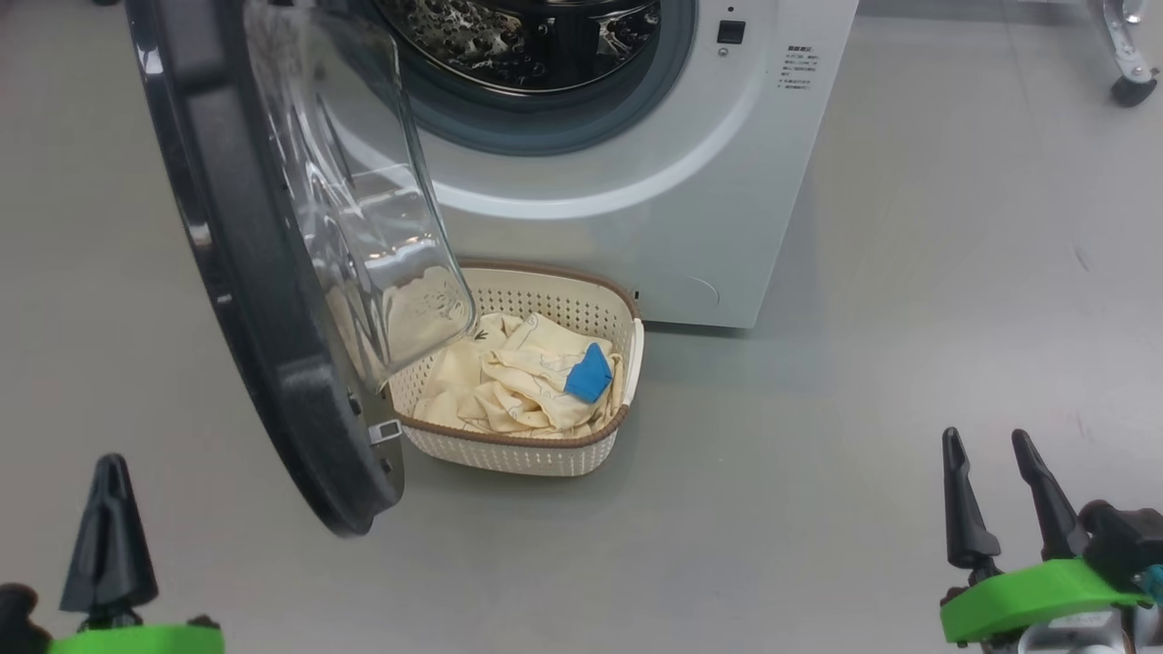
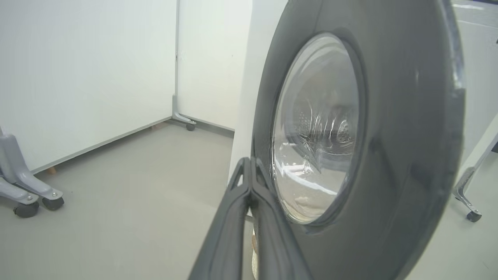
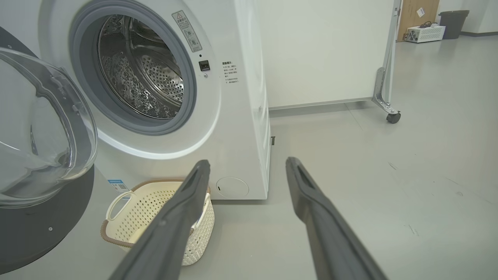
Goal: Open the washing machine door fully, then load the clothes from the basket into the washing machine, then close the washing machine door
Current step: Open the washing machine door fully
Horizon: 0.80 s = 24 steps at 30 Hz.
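The washing machine stands ahead with its steel drum exposed. The washing machine door hangs swung out to the left, and its glass bowl bulges over the basket's left end. The cream basket sits on the floor in front of the machine and holds the pale yellow clothes with a blue patch. My left gripper is shut with nothing in it, low at the left, short of the door. In the left wrist view its joined tips point beside the door's outer face. My right gripper stands open at the lower right, away from the basket.
Grey floor spreads to the right of the machine. White wheeled partition panels stand around, with casters on the left and a caster behind the machine on the right. Another caster shows at the far right.
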### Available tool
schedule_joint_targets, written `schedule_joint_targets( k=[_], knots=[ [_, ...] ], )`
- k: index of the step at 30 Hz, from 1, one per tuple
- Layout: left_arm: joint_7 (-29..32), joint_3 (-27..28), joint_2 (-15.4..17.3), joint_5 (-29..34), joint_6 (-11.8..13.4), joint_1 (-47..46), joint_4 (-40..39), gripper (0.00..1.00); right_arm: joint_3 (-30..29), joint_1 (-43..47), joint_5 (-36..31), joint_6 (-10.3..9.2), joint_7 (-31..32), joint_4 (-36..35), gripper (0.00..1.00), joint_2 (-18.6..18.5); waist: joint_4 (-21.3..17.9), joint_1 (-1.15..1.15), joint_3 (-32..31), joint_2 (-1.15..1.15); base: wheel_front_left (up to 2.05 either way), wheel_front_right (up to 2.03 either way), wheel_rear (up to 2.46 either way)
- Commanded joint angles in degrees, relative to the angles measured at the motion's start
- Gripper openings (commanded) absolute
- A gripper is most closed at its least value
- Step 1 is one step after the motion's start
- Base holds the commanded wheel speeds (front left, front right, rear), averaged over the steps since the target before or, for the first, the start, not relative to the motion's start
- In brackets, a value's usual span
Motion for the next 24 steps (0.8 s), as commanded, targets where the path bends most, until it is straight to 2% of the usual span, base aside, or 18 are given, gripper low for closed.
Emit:
schedule_joint_targets(
  k=[1, 6, 10, 13, 17, 20, 24],
  knots=[
    [-0.6, 3.1, 1.8, 1.2, 0.0, -3.9, -3.7, 0.00, 0.9, -0.9, -0.5, 0.25, -0.5, -2.2, 1.00, -0.5, 0.5, 0.00, 0.1, 0.00, 0.00, 0.00, 0.00],
    [-0.6, 4.2, 2.8, 3.3, 0.0, -6.9, -10.4, 0.00, 0.8, -0.9, -0.6, 0.25, -0.5, -2.2, 1.00, -0.4, 1.5, 0.00, 0.0, 0.00, 0.00, 0.00, 0.00],
    [0.2, 2.3, 3.1, 5.9, 0.5, -9.7, -18.1, 0.00, 0.6, -0.4, -0.6, 0.25, -0.5, -2.2, 1.00, -0.2, 2.6, 0.00, -0.5, 0.00, 0.00, 0.00, 0.00],
    [3.8, -2.3, 2.2, 7.3, 0.7, -12.6, -25.2, 0.00, 0.3, 0.0, -0.7, 0.25, -0.5, -2.1, 1.00, -0.1, 3.5, 0.00, -0.9, 0.00, 0.00, 0.00, 0.00],
    [10.1, -12.2, 0.3, 8.1, 0.5, -15.5, -31.8, 0.00, 0.2, 0.6, -0.7, 0.25, -0.5, -1.9, 1.00, 0.1, 4.3, 0.00, -1.1, 0.00, 0.00, 0.00, 0.00],
    [14.3, -19.6, -1.4, 7.1, 0.4, -15.2, -32.4, 0.00, 0.6, 0.7, -0.7, 0.25, -0.5, -1.6, 1.00, 0.2, 4.5, 0.00, -1.0, 0.00, 0.00, 0.00, 0.00],
    [16.8, -24.9, -2.7, 6.0, 1.8, -13.0, -28.6, 0.00, 1.1, 0.3, -0.5, 0.25, -0.5, -1.3, 1.00, 0.4, 4.4, 0.00, -0.4, 0.00, 0.00, 0.00, 0.00]
  ],
)
